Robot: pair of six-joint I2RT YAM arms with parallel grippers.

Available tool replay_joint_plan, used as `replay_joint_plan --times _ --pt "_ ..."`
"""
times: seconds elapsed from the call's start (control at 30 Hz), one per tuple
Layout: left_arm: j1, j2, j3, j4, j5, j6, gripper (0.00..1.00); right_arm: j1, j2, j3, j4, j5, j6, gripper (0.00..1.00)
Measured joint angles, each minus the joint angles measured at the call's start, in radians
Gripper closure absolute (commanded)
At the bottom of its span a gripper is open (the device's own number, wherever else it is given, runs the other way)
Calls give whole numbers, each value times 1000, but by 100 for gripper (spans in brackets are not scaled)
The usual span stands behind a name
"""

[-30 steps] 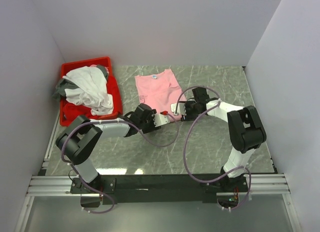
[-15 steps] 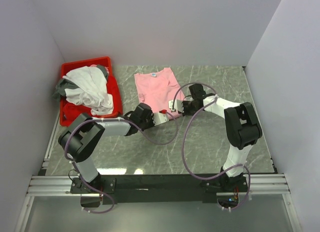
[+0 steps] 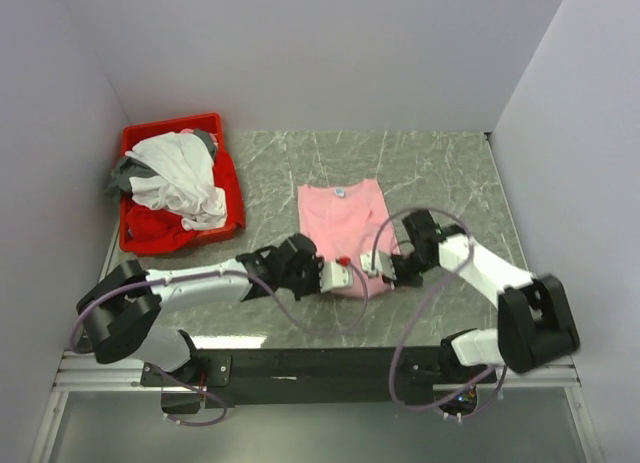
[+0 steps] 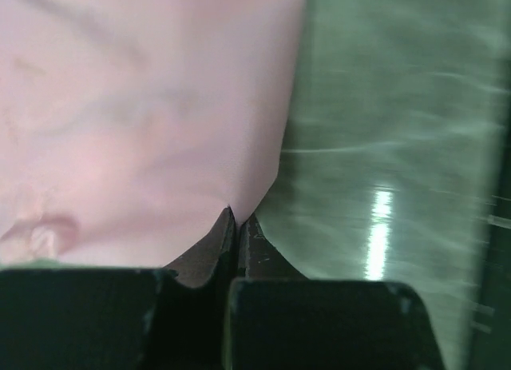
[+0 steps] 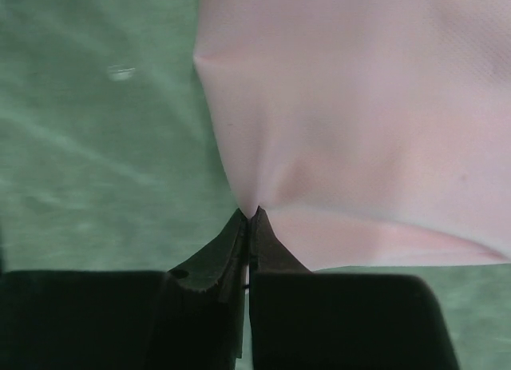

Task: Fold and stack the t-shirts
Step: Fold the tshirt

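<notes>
Pink t-shirt lay flat at frame centre on the marble table. I noted the left gripper and right gripper each pinching its lower edge, jaws pressed together.

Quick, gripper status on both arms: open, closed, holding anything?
Left gripper: closed, pinching the edge of the pink t-shirt.
Right gripper: closed, pinching the same shirt's edge.

Pink t-shirt, blue neck label; red bin holding white, grey, red shirts; green marbled tabletop.
</notes>
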Motion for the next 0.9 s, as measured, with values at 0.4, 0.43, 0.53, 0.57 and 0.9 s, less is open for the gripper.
replay_joint_plan --times 0.4,0.43,0.53,0.57,0.9 --pt "-119 -87 -69 -92 78 -74 100 -54 -270 -112 -132 -31 119 100" --pt "-90 -85 -59 -98 84 -60 100 -66 -247 -69 -132 -32 132 100" --pt "43 -67 6 -102 108 -4 100 -89 -143 105 -120 -36 183 100" --pt "89 -54 36 -102 119 12 100 -92 -111 156 -110 -37 198 100" --pt "461 265 411 -45 273 96 100 -99 380 781 -33 -53 413 100"
